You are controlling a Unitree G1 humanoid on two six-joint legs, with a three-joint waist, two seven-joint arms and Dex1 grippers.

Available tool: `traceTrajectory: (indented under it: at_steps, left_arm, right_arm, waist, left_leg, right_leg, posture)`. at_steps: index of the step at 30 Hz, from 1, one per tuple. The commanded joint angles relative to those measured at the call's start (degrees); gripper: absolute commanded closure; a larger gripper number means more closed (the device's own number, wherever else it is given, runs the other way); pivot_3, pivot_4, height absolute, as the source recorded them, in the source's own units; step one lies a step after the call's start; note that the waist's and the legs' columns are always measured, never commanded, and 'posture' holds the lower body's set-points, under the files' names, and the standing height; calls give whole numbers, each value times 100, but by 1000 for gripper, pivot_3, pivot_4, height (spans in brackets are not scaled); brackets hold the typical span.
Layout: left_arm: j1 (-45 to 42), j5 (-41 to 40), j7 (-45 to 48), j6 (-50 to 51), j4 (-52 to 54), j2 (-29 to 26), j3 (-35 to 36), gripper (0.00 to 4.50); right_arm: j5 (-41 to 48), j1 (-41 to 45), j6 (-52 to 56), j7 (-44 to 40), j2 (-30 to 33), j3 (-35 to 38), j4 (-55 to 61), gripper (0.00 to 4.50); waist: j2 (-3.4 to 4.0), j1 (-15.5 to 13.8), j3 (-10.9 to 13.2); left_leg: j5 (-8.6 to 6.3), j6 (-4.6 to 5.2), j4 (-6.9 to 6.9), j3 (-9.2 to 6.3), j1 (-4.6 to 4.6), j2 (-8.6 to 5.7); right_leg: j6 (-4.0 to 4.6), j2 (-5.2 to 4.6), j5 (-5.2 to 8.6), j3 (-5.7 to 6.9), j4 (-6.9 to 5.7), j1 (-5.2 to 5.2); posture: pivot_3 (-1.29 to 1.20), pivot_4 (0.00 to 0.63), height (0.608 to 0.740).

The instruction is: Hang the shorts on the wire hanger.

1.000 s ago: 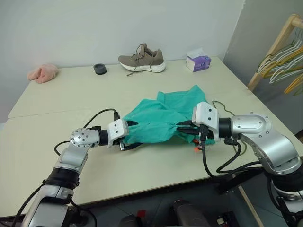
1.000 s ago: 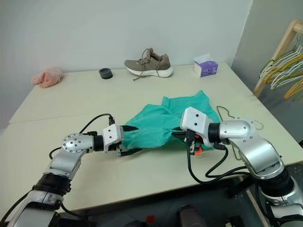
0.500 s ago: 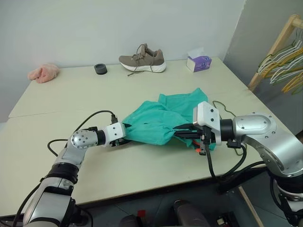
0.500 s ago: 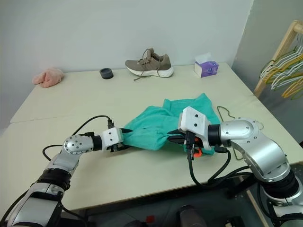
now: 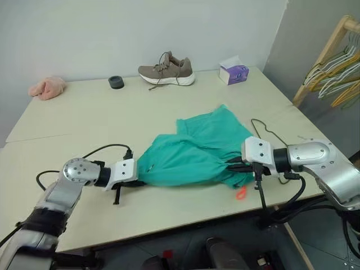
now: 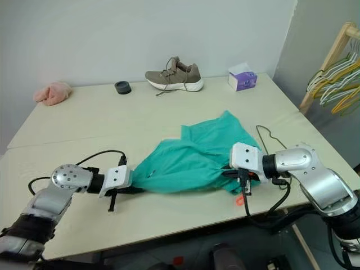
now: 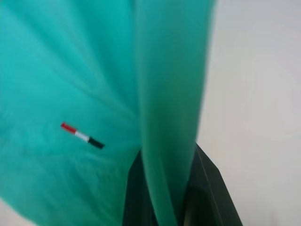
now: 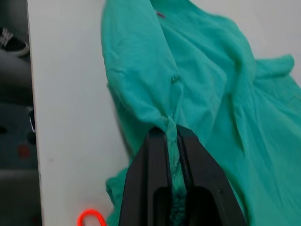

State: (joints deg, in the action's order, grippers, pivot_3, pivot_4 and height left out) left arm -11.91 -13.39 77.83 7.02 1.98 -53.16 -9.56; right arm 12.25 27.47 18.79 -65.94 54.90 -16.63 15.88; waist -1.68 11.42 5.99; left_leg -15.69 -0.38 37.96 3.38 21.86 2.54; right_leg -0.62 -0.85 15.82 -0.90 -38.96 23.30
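Note:
The teal-green shorts lie spread on the table, pulled taut between my two grippers. My left gripper is shut on the shorts' left edge, and the left wrist view shows a fold of fabric pinched between its black fingers. At the shorts' right end my right gripper is shut on a bunched piece of the cloth. An orange tag hangs below that end. The thin dark wire hanger lies flat on the table just right of the shorts, partly under my right gripper.
A brown shoe, a purple tissue box, a black ring and a pink cloth lump sit along the far side. A wooden rack with bunched hangers stands to the right. The table's front edge is close to both grippers.
My left gripper has closed on the shorts' edge and drawn back to the left. The right gripper moved right with its hold. The shorts are now stretched wider between them.

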Motion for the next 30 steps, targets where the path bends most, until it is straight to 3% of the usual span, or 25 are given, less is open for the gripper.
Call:
traceTrajectory:
  at_steps: [1,4,7,14,18,23,25,27,30]
  left_arm:
    - [261,-794,158,1235,1143,-439,389,4464]
    - [528,-2372,122,2767,2279,-786,932,4464]
    - [248,-2830,-437,3357,2308,-495,1089,4464]
    - [-2265,-872,-2797,2528,-565,1566,400,4464]
    - [-4342,97,-3873,1123,-3494,2149,536,4464]
    - [-6481,1058,-4624,-1021,-5599,1577,550,4464]
    - [-6986,1558,-4787,-1844,-5680,1174,375,4464]
    - [-7193,2205,-4938,-2644,-5396,717,104,4464]
    - [-6784,2668,-4606,-3136,-4544,182,-82,4464]
  right_arm:
    - [-149,361,-578,-524,223,244,-549,4500]
    - [195,1122,-301,-1231,259,310,-1078,4500]
    - [-83,1849,-507,-1347,-33,129,-1966,4500]
    - [-2221,4780,-2969,682,-1909,-746,-6916,4500]
    - [-3409,6177,-3831,3011,-2706,-1214,-8459,4500]
    - [-4331,7417,-4647,5480,-2942,-1426,-8919,4500]
    - [-4445,7740,-5131,6215,-2855,-1303,-8886,4500]
    - [-4490,7864,-5688,6783,-2653,-1174,-8791,4500]
    - [-4485,7431,-6632,7043,-2363,-1072,-8595,4500]
  waist:
    - [5,-41,24]
    - [7,-72,82]
    - [21,-136,99]
    - [16,-279,97]
    - [11,-321,91]
    - [11,-229,87]
    - [10,-181,87]
    - [10,-173,86]
    - [10,-205,78]
  left_leg:
    - [1,1,0,-1,-1,-1]
    - [2,2,1,-5,-7,6]
    - [3,2,8,-4,-11,5]
    - [23,15,19,0,-10,-6]
    - [56,-45,19,11,63,0]
    - [86,-102,0,35,245,-4]
    - [93,-115,-3,42,306,-11]
    - [94,-117,-11,55,313,-13]
    - [92,-121,-18,63,305,-12]
  right_leg:
    - [0,0,0,1,0,0]
    - [0,10,0,1,-9,-1]
    - [0,12,0,-3,-11,-3]
    - [36,52,-49,-17,-6,-5]
    - [37,25,-56,-18,-15,65]
    - [33,-13,-59,-16,-67,280]
    - [32,-23,-57,-19,-84,365]
    - [31,-27,-54,-19,-87,387]
    - [27,-30,-43,-20,-91,383]
  posture:
    - [-131,90,740]
    - [-116,89,740]
    - [-112,84,740]
    - [-108,64,740]
    - [-110,46,740]
    - [-109,39,740]
    - [-103,39,740]
    - [-96,39,740]
    - [-66,40,740]
